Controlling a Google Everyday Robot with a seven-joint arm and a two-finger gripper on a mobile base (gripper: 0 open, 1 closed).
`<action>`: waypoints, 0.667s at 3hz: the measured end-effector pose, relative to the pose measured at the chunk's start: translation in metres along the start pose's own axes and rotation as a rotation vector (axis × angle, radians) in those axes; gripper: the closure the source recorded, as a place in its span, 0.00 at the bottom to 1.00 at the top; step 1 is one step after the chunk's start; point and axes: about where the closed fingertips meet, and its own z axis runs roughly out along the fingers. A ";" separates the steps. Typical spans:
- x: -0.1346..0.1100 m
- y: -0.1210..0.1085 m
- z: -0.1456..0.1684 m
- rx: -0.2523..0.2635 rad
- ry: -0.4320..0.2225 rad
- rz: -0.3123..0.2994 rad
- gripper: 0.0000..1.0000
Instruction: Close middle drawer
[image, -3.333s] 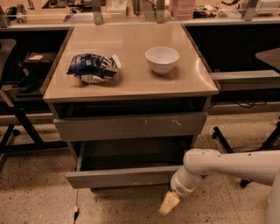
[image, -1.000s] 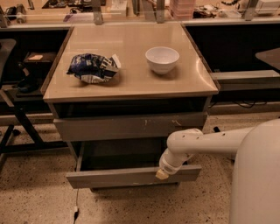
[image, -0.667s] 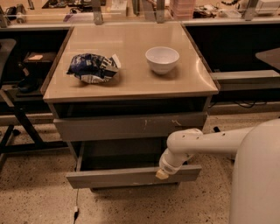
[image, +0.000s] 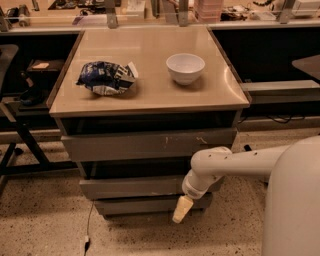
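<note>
Grey middle drawer (image: 131, 188) stands slightly out; gripper (image: 181, 210), fingers wide open, hangs below its right end.

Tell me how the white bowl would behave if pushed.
The white bowl probably slides rather than tips: it is low, wide, on a glossy cabinet top. It looks ceramic, so likely breakable. The gripper hangs far below, by the lowest drawer front.

Three grey drawers (image: 130, 187), one white bowl (image: 185, 67), one crumpled bag (image: 106, 77), one pair of jaws beside the lowest drawer (image: 140, 205).
</note>
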 end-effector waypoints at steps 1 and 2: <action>0.000 0.000 0.000 0.000 0.000 0.000 0.00; 0.000 0.000 0.000 0.000 0.000 0.000 0.18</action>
